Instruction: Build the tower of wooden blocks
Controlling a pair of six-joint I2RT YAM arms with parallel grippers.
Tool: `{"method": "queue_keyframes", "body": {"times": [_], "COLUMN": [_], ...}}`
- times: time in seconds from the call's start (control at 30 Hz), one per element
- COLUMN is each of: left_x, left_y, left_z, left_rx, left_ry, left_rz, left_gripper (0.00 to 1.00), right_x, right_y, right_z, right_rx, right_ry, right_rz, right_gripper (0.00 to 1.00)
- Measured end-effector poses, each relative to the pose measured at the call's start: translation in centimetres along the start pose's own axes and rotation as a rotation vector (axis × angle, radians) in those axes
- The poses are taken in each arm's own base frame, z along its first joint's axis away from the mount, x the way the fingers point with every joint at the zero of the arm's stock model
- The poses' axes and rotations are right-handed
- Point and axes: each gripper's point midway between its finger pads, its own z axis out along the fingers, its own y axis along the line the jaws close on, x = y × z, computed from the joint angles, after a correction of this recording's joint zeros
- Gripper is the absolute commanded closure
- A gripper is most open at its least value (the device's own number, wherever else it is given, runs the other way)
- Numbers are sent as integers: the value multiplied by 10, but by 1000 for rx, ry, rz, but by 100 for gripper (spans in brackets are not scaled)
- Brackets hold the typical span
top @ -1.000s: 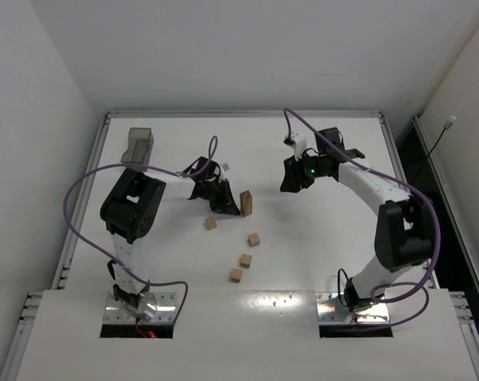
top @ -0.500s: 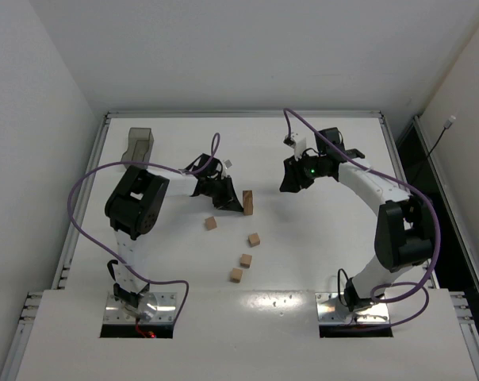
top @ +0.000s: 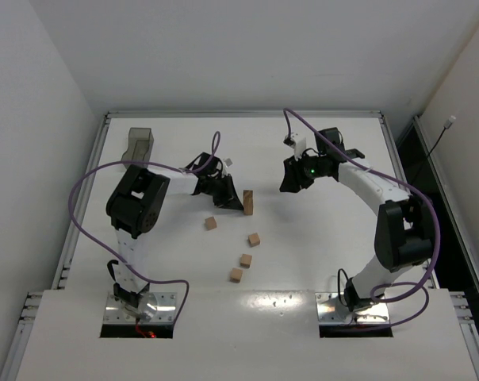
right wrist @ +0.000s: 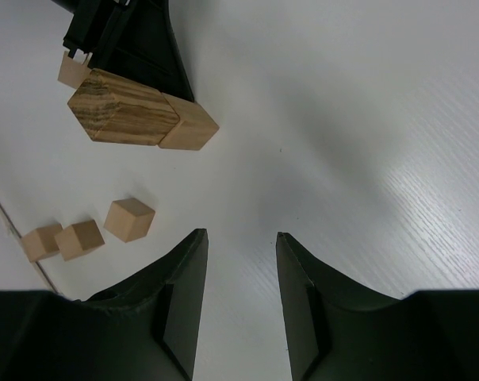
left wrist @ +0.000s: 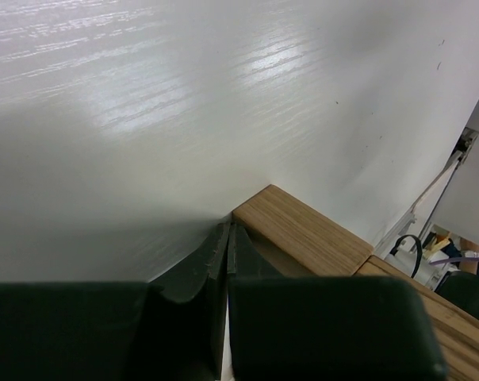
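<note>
The tower [top: 247,202] is a short column of tan wood blocks standing mid-table. It also shows in the left wrist view [left wrist: 303,234] and the right wrist view [right wrist: 124,117]. My left gripper [top: 226,199] is shut and empty, its fingertips [left wrist: 224,238] right against the tower's left side. Four loose wood blocks lie nearer the arms: one [top: 212,224], another [top: 254,239], a third [top: 246,259] and the nearest [top: 236,275]. My right gripper [top: 292,182] is open and empty [right wrist: 239,238], well to the right of the tower.
A grey translucent tray [top: 136,145] stands at the far left of the table. The table's raised edge [top: 239,114] runs along the back. Purple cables loop from both arms.
My left arm has shifted slightly, with its shut gripper nudging a little toward the back beside the tower. The right arm and the loose blocks have not moved, but the tower's blocks have been nudged straighter.
</note>
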Motion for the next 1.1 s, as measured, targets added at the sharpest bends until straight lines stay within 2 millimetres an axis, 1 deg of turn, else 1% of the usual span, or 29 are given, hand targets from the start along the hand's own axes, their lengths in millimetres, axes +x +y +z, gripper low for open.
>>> {"method": "queue_keyframes", "body": {"times": [0.2,0.3,0.4,0.43,0.53,0.57,0.6,0.63,0.7,0.8,0.83,0.87,0.9,1.0,1.1], "left_x": [-2,-4,-3,-4,-18,-21,-24,-26,-29,-28,-26,-25,-24,-23,-23], "left_y": [2,8,18,17,8,3,-3,-9,-17,-18,-17,-17,-17,-16,-15], "left_z": [-1,-9,-27,-34,-60,-67,-73,-79,-86,-86,-86,-86,-85,-85,-85], "left_rx": [-11,-64,-155,-187,-245,-250,-253,-251,-247,-257,-262,-266,-269,-275,-277], "left_ry": [-11,-57,-108,-127,-223,-248,-272,-292,-318,-325,-322,-318,-317,-315,-315], "left_rz": [5,18,33,45,96,109,122,136,153,159,159,159,160,155,154], "left_gripper": [100,100,100,100,100,97,94,90,90,90,89,89,89,89,90], "right_x": [0,0,1,4,12,14,15,16,19,28,32,35,39,45,45], "right_y": [0,0,-1,-1,1,2,2,2,1,3,4,5,8,18,24], "right_z": [0,0,0,-1,-5,-7,-8,-8,-10,-7,-5,-2,1,9,20], "right_rx": [0,1,14,19,42,46,56,65,86,104,109,113,114,107,89], "right_ry": [1,-1,-10,-8,-8,-10,-16,-22,-34,-38,-30,-26,-17,2,4], "right_rz": [0,-1,-7,-5,7,7,10,14,29,58,67,71,76,95,122], "right_gripper": [64,65,65,65,65,65,68,68,73,78,85,90,99,100,100]}}
